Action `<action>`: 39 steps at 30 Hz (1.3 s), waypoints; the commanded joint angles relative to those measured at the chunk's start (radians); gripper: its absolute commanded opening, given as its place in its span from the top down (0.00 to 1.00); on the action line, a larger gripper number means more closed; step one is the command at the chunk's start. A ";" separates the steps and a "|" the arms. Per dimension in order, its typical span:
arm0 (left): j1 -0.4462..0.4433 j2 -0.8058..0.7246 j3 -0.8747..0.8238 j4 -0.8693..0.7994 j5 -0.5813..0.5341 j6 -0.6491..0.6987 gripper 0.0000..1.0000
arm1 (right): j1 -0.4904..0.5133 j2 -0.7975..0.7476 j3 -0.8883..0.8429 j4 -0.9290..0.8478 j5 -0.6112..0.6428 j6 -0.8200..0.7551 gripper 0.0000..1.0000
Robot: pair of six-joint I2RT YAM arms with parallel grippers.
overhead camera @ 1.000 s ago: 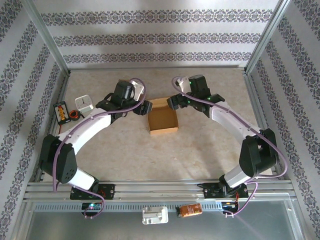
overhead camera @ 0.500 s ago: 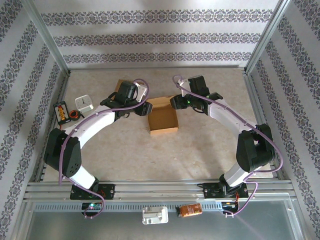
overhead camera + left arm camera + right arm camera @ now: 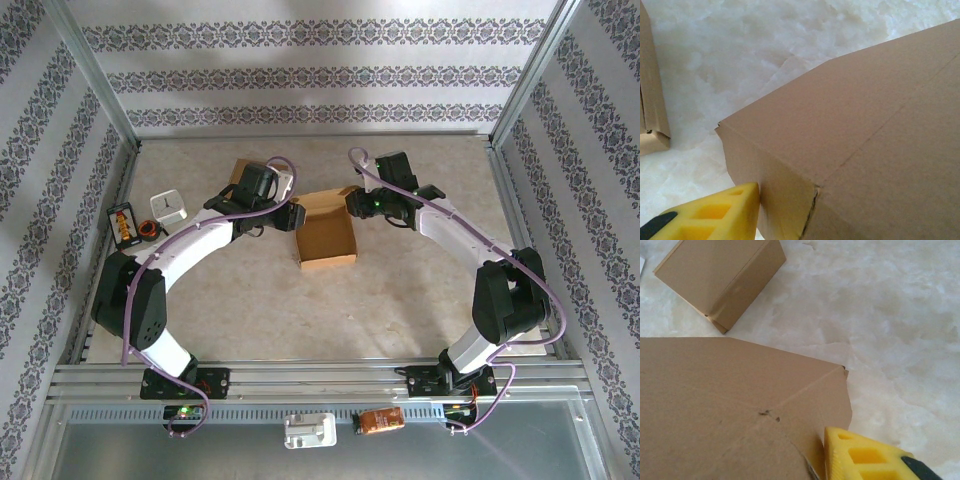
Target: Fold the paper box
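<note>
The paper box (image 3: pixel 326 236) is an open brown cardboard tray in the middle of the table. My left gripper (image 3: pixel 291 216) is at its far left corner. In the left wrist view one yellow finger (image 3: pixel 715 214) rests against the outside of the box wall (image 3: pixel 785 195), and the other finger is hidden behind the cardboard. My right gripper (image 3: pixel 351 203) is at the far right corner. Its yellow finger (image 3: pixel 865 455) lies against the edge of a creased flap (image 3: pixel 740 405), and its other finger is hidden under the flap.
A second, closed brown box (image 3: pixel 243 170) sits behind the left arm, and it shows as the box (image 3: pixel 720 280) in the right wrist view. A white block (image 3: pixel 170 207) and an orange-and-black device (image 3: pixel 124 222) lie at the far left. The aluminium rail (image 3: pixel 320 385) crosses the near edge.
The left arm's elbow has shifted a little right, uncovering the second brown box. Both grippers stay at the paper box's far corners, and both have come down a little.
</note>
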 commanded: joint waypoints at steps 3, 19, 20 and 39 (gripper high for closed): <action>0.002 0.014 0.023 0.014 0.044 -0.060 0.57 | 0.036 0.017 0.023 -0.019 0.041 0.020 0.73; 0.002 0.026 -0.010 0.080 0.094 -0.143 0.65 | 0.061 0.009 -0.016 0.006 0.049 0.099 0.85; 0.001 0.028 -0.011 0.079 0.091 -0.143 0.65 | 0.061 0.011 -0.009 0.004 0.049 0.104 0.85; 0.002 0.021 -0.012 0.059 0.076 -0.110 0.65 | 0.062 0.087 0.138 -0.127 0.036 0.183 0.87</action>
